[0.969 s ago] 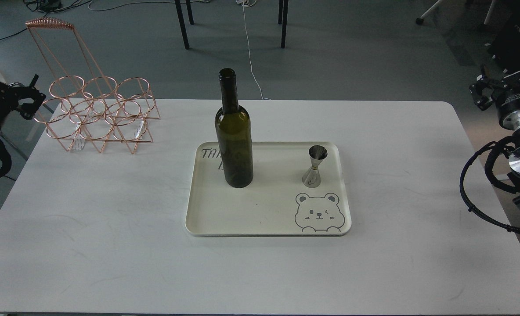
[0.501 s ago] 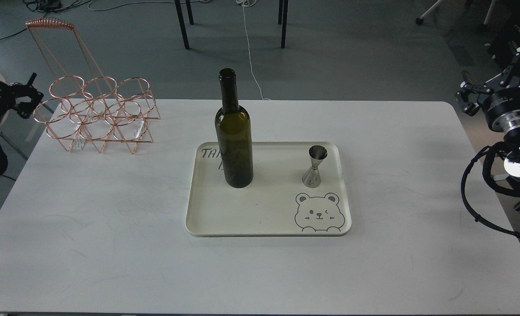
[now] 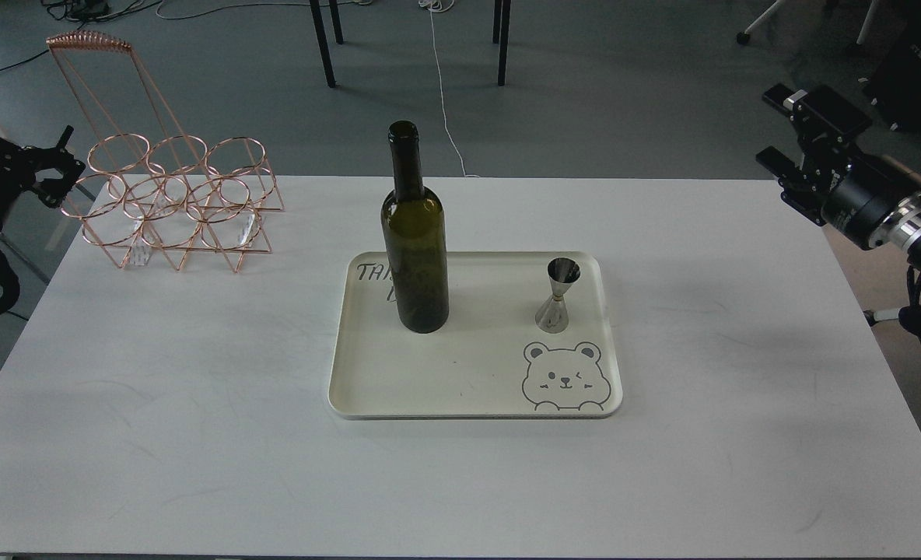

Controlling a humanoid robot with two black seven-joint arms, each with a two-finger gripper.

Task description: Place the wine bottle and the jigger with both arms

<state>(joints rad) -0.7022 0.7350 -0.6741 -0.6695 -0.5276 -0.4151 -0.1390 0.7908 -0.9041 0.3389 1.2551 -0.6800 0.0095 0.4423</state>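
Both of my jaws sit at the edges of the head view, far from the work. On my right gripper (image 3: 779, 128) the two fingers stand spread with a gap between them, holding nothing, above the table's (image 3: 196, 404) right rear corner. My left gripper (image 3: 60, 167) is small and dark at the left edge, just beside the copper wire rack (image 3: 173, 202); I cannot tell whether its fingers are parted or together.

Near the table's middle lies the cream tray (image 3: 445, 389) with a bear drawn in its near right corner. Upright on the tray's left part stands the wine bottle (image 3: 415, 257), well apart from my left gripper, toward 4 o'clock from it. At the tray's right side the jigger (image 3: 558, 295) stands upright, at about 8 o'clock from my right gripper and well apart from it. The jigger is at 3 o'clock from the bottle, not touching.
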